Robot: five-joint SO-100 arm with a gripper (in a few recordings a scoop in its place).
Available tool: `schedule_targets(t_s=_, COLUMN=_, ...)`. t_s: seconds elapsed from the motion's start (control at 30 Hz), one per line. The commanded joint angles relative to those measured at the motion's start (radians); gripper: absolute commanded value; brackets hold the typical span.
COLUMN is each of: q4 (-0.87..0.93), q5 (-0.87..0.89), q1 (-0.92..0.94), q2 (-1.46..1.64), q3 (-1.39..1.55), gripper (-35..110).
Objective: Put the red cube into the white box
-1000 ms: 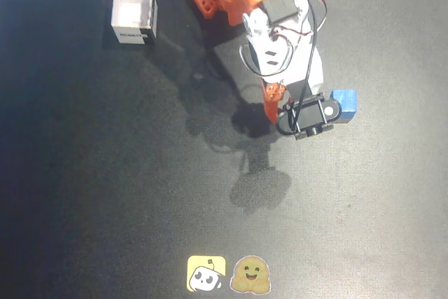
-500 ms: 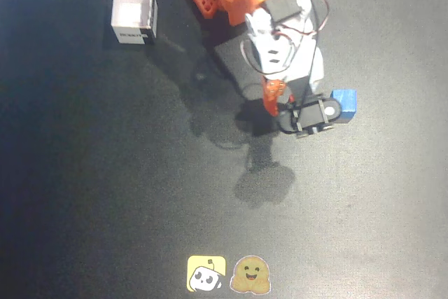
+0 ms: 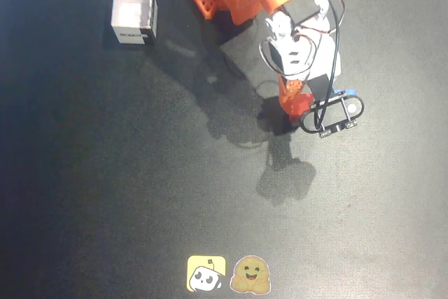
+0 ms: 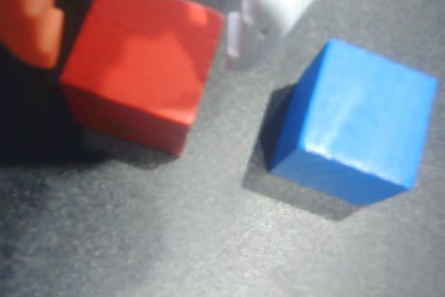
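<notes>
Red cube sat between my spread gripper fingers after I'd swung right; probably ready to pinch.

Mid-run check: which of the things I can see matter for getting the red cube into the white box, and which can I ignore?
Job:
- red cube, sitting between the open gripper fingers
- white box, far across the mat

Ignore:
- blue cube, beside the red cube, apart from it
- two cartoon stickers at the mat's near edge
</notes>
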Motion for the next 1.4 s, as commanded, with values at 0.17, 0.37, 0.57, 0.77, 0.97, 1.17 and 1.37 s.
schedule_targets(t_s=0.17, q4=-0.015, q5=-0.005, q1=0.003, q2=-0.028, q3=-0.046, gripper=21)
schedule_targets(t_s=0.37, q4=-0.041, q5=-0.018, q1=0.005, q2=-0.061, q3=-0.055, gripper=24)
schedule_targets(t_s=0.57, q4=-0.069, q5=-0.017, q1=0.006, q2=-0.103, q3=-0.058, gripper=24)
schedule_targets(t_s=0.77, q4=-0.112, q5=-0.017, q1=0.006, q2=-0.16, q3=-0.06, gripper=24)
schedule_targets(t_s=0.97, q4=-0.121, q5=-0.011, q1=0.006, q2=-0.172, q3=-0.055, gripper=18)
schedule_targets(t_s=1.17, q4=-0.126, q5=-0.008, q1=0.006, q2=-0.176, q3=-0.049, gripper=17)
schedule_targets(t_s=1.37, q4=-0.126, q5=0.014, q1=0.026, q2=-0.207, q3=-0.041, gripper=18)
